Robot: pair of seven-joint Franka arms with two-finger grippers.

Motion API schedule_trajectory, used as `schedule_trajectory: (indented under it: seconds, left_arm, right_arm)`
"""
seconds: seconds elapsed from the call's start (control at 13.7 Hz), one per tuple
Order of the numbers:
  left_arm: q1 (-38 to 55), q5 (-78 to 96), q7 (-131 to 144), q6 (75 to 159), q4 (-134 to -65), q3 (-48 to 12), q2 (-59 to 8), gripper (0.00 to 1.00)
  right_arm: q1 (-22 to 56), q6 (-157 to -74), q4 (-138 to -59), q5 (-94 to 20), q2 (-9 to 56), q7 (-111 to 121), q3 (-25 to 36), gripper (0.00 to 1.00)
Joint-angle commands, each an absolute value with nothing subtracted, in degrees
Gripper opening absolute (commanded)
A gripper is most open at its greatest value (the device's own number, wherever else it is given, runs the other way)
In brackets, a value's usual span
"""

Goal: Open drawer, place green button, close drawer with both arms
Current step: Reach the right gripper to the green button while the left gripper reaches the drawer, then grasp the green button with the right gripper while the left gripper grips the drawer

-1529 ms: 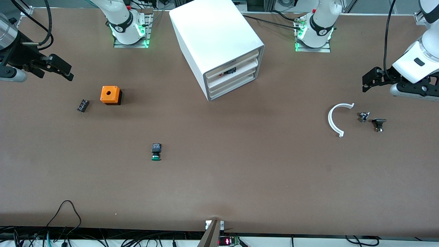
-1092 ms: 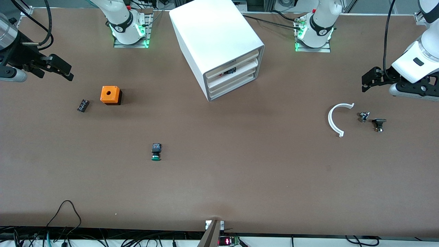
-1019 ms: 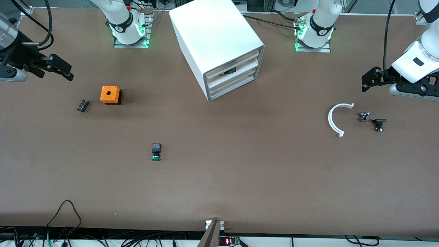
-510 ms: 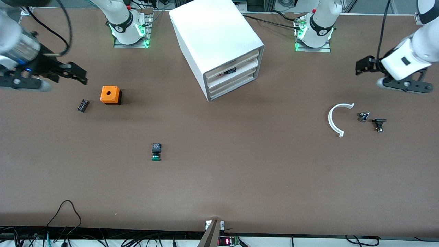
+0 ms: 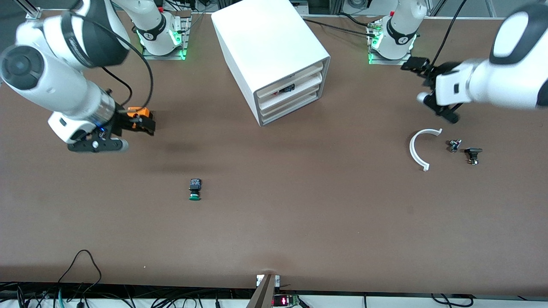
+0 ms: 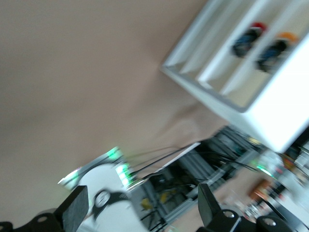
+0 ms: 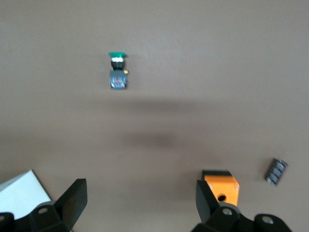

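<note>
Over the orange cube [image 5: 140,113], right gripper [image 5: 143,124] spread, empty; button [image 5: 195,188] lies nearer the camera, cap camera-ward. Left gripper [image 5: 416,66] parted, empty, beside cabinet [image 5: 274,47]; bottom drawer [image 5: 291,108] shut.

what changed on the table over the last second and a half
Both arms swung in from the table's ends. The right gripper, open, now hangs over the orange cube; the left gripper, open, has turned toward the cabinet. Nothing was gripped. The button, the closed drawer and the small parts stayed put.
</note>
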State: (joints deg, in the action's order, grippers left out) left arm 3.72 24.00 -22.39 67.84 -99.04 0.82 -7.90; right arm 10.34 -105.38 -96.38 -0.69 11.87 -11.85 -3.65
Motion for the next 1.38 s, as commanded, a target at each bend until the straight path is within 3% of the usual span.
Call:
schedule_trajectory:
  seconds: [0.0, 0.29, 0.51, 0.87, 1.02, 1.31]
  left_arm:
    - [1.59, 32.94, -29.43, 68.97, -98.25, 1.14, -14.66, 1.0]
    - [2.81, 48.82, -43.12, 86.88, -113.43, 0.97, -15.12, 1.0]
    - [4.57, 58.41, -48.85, 98.84, -121.7, -2.97, -16.52, 1.0]
    - [4.92, 73.19, -58.87, 107.39, -126.47, -9.4, -23.01, 0.99]
    - [5.01, 75.66, -60.72, 107.4, -126.47, -10.19, -25.56, 0.91]
    - [9.92, 77.96, -64.59, 107.14, -126.48, -10.28, -29.17, 0.63]
  right_arm:
    - [11.16, -111.85, -94.75, -1.23, 17.99, -12.66, -3.34, 1.0]
    - [12.74, -123.37, -94.75, -1.32, 27.05, -12.83, -3.34, 1.0]
    - [13.79, -126.99, -93.53, -1.41, 32.94, -12.92, -3.43, 1.0]
    - [14.41, -133.15, -91.58, -3.42, 41.21, -12.92, -3.43, 1.0]
    - [14.68, -133.5, -89.66, -3.51, 43.06, -13.27, -3.43, 1.0]
    - [15.91, -133.51, -87.72, -2.73, 45.17, -14.86, -3.34, 1.0]
